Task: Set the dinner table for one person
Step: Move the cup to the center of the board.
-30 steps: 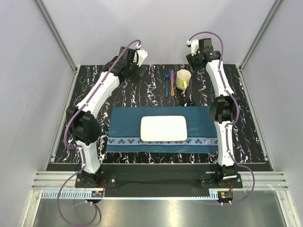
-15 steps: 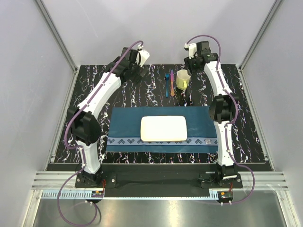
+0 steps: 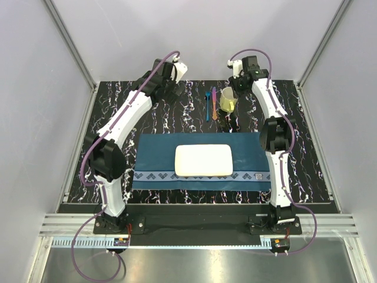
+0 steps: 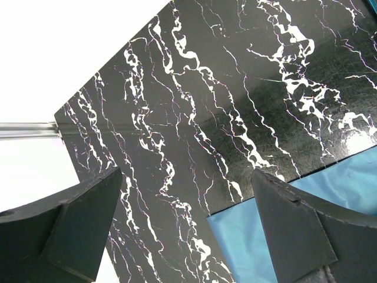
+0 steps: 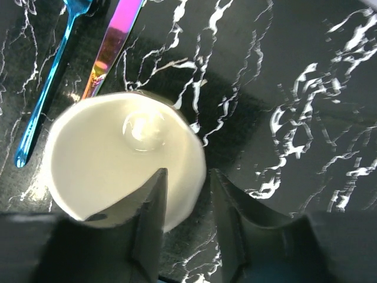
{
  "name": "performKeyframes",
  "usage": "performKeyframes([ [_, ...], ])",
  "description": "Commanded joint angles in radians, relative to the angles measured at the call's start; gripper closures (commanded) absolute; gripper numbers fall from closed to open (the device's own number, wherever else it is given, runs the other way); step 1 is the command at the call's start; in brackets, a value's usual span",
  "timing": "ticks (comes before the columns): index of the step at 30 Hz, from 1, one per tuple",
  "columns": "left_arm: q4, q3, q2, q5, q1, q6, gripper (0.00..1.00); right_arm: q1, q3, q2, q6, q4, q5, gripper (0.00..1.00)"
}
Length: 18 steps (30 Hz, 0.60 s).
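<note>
The dinner table is black with white veins. A teal placemat lies at the front with a cream rectangular plate on it. A cream cup stands at the back, with a blue utensil and an iridescent knife to its left. My right gripper hovers over the cup. Its jaws are part open and straddle the cup's right rim, one finger inside and one outside. My left gripper is open and empty at the back left, above bare table.
The left wrist view shows the placemat's corner and the table's edge. The blue utensil and the knife lie just left of the cup. Metal frame posts and grey walls enclose the table.
My right gripper has moved left and down onto the cup's rim. My left gripper has barely moved.
</note>
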Motion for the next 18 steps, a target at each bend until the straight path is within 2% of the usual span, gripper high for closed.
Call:
performKeyframes([
  [1, 0.05, 0.041, -0.02, -0.028, -0.008, 0.011, 0.01, 0.009, -0.026, -0.011, 0.006, 0.017, -0.029, 0.61],
  [2, 0.049, 0.041, -0.02, -0.029, -0.007, 0.011, 0.01, 0.009, -0.029, -0.01, 0.004, 0.017, -0.027, 0.64],
  [3, 0.05, 0.04, -0.021, -0.029, -0.007, 0.011, 0.01, 0.011, -0.034, -0.008, -0.001, 0.014, -0.026, 0.76],
  [5, 0.052, 0.038, -0.023, -0.031, -0.007, 0.009, 0.01, 0.011, -0.034, -0.007, -0.002, 0.013, -0.021, 0.85],
  [6, 0.052, 0.038, -0.023, -0.029, -0.008, 0.009, 0.01, 0.011, -0.035, -0.005, -0.001, 0.012, -0.014, 0.98],
  [14, 0.056, 0.041, -0.018, -0.031, -0.014, 0.002, 0.01, 0.017, -0.042, -0.018, -0.004, 0.015, 0.016, 1.0],
  [18, 0.058, 0.043, -0.017, -0.029, -0.019, -0.001, 0.01, 0.015, -0.045, -0.024, -0.011, 0.02, 0.077, 1.0],
])
